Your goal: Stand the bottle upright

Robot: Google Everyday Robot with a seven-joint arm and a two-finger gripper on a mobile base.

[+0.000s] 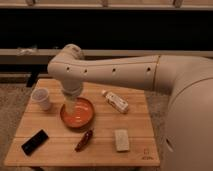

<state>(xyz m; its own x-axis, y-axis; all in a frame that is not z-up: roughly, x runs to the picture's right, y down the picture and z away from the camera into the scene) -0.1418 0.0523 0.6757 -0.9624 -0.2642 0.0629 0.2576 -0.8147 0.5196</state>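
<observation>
Large cream-white robot arm (115, 75): reaching in from the right, across the rear half of the scene, wrist turned down.

Light wooden slatted worktop (135, 147): carrying all items.

Round orange bowl (84, 117): left of centre, directly under the wrist.

Hand (70, 106): hanging above the left part of the bowl, close over its rim. Cannot tell whether wide or narrow; nothing seen held.

Small slim whitish plastic bottle with white cap and pale reddish-marked label (116, 101): lying on its side at the rear of the worktop, right of the bowl, near it but apart. Cap end toward rear-left, base toward front-right. Untouched.

White paper cup (41, 98): upright, far left, well apart from the bottle.

Beige rectangular block (121, 140): front right, in front of the bottle.

Black flat rectangular object (35, 142): front-left corner.

Dark red elongated item (84, 140): in front of the bowl; identity unclear.

Step judged: approach only, grasp not begun, bottle not yet upright.

Next move, as judged: shift the hand right and slightly back, off the bowl and over the bottle; line up across the slanted body, lower, grip near mid-body, then tip base-down onto bare worktop. Risk: rolling on contact.
</observation>
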